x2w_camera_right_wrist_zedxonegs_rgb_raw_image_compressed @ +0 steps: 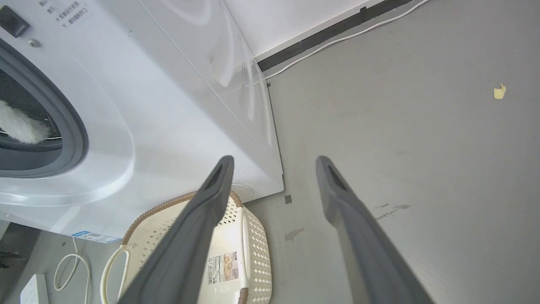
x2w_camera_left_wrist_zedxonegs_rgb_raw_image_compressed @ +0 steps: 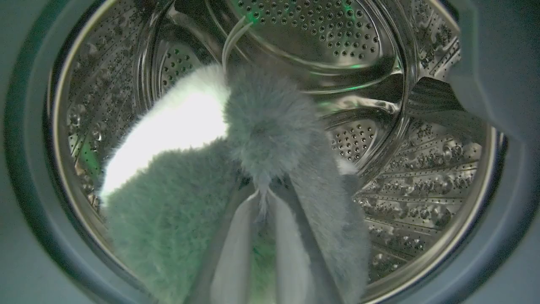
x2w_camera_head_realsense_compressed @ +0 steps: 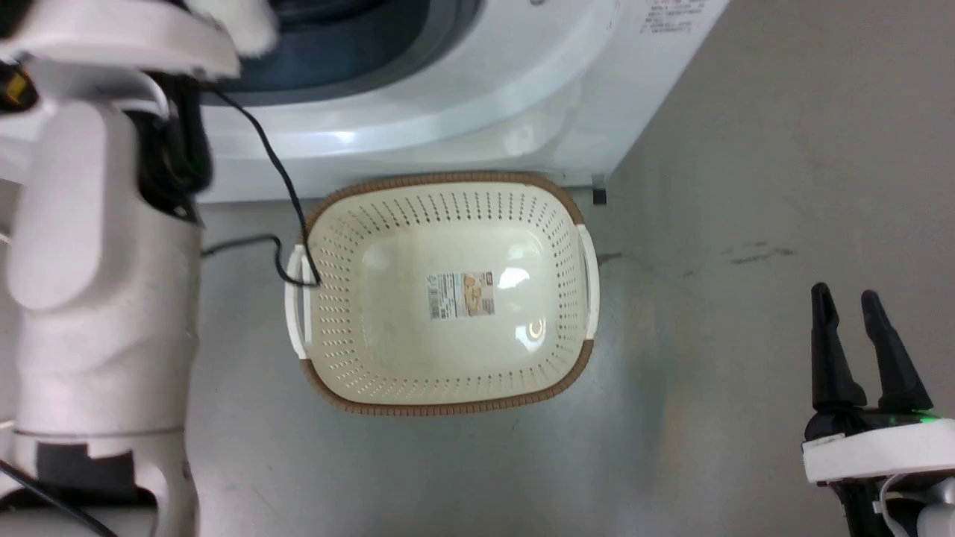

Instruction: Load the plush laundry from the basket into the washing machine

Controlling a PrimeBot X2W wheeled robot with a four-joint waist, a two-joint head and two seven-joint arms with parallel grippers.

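The plush laundry (x2w_camera_left_wrist_zedxonegs_rgb_raw_image_compressed: 177, 202), dark fur with a white patch, hangs inside the washing machine's steel drum (x2w_camera_left_wrist_zedxonegs_rgb_raw_image_compressed: 400, 177). My left gripper (x2w_camera_left_wrist_zedxonegs_rgb_raw_image_compressed: 262, 192) is shut on a tuft of its fur, reaching in through the door opening. A white bit of the plush (x2w_camera_head_realsense_compressed: 242, 26) shows at the washing machine (x2w_camera_head_realsense_compressed: 462, 97) door, and again as white fur (x2w_camera_right_wrist_zedxonegs_rgb_raw_image_compressed: 17, 122) in the right wrist view. The basket (x2w_camera_head_realsense_compressed: 336, 298) stands empty on the floor before the washer, label on its floor. My right gripper (x2w_camera_head_realsense_compressed: 847, 298) hangs open over bare floor to the basket's right, holding nothing.
My pale left forearm (x2w_camera_head_realsense_compressed: 104, 261) rises along the left side. A black cable (x2w_camera_head_realsense_compressed: 276, 171) drapes from it over the basket's left rim. A white cable and socket strip (x2w_camera_right_wrist_zedxonegs_rgb_raw_image_compressed: 33, 289) lie left of the basket (x2w_camera_right_wrist_zedxonegs_rgb_raw_image_compressed: 257, 240). Grey floor (x2w_camera_head_realsense_compressed: 783, 186) spreads to the right.
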